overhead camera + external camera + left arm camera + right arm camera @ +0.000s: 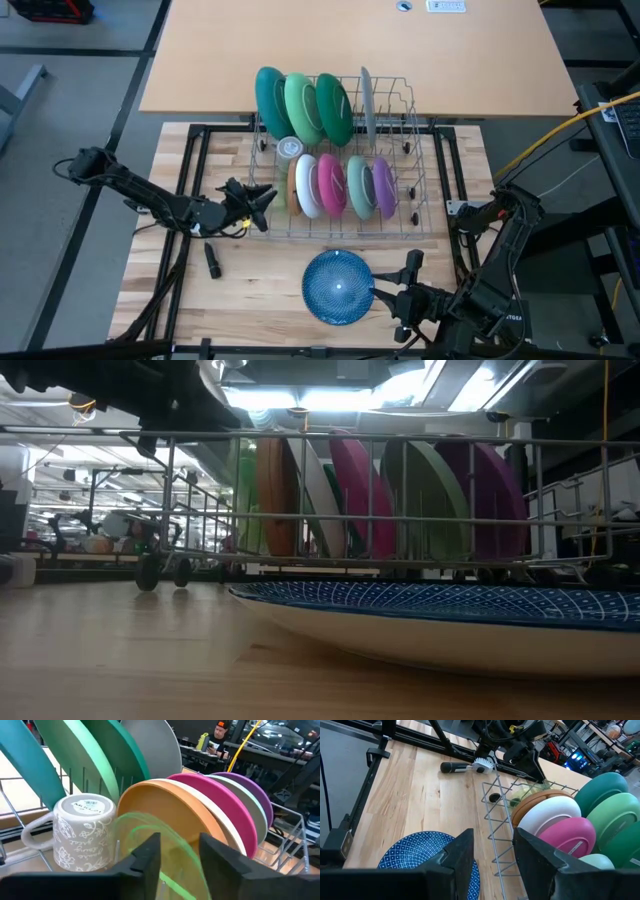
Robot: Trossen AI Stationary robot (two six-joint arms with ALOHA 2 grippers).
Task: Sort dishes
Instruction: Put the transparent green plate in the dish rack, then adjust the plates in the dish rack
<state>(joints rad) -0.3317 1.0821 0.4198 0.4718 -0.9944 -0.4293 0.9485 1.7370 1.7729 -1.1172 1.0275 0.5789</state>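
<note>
A metal wire dish rack point(425, 222) holds large teal, green and grey plates point(305, 105) upright in its far row. Its near row holds tan, white, pink, pale green and purple plates point(335, 187), and a grey mug point(85, 832) stands in it. My left gripper point(180, 857) is open at the rack's left end. The blurred rim of a small pale green plate point(165, 834) passes between its fingers, in front of the tan plate point(165, 800). A blue patterned plate point(338, 287) lies flat on the table. My right gripper point(495, 855) hangs open beside it, with nothing between its fingers. My left gripper's fingers come level from the table's left side and stand on either side of the pale green plate's rim point(175, 851). The plate is blurred, and I cannot tell whether the fingers touch it.
A dark-handled dish brush point(212, 262) lies on the table near the left of the rack. A lighter wooden tabletop point(350, 50) lies beyond the rack. Black frame bars point(195, 180) run along the left and right sides of the work table.
</note>
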